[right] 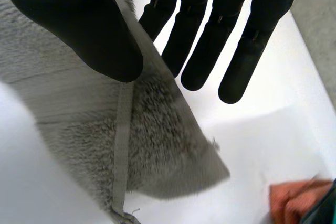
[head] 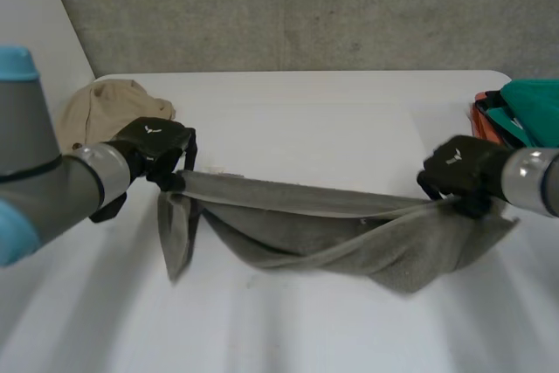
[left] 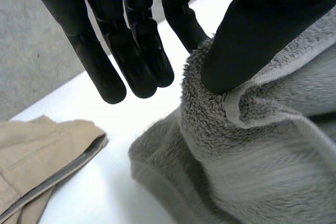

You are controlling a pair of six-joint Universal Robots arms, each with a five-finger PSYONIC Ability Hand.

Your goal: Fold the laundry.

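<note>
Towel (head: pixel 349 242) sags over the tabletop (head: pixel 332 120); your left hand (head: pixel 157 141) and right hand (head: pixel 456 168) each pinch one end between thumb and fingers.

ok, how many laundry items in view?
4: grey terry towel held between left hand and right hand; beige garment beyond the left hand; teal cloth and orange cloth piled at the white table's right edge, possibly hiding more.

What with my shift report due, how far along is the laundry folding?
Done: nothing yet on the grey towel. In hand: the left hand and right hand pinch its ends, holding it stretched, its middle sagging onto the table. Left: folding it, then probably the beige garment.
</note>
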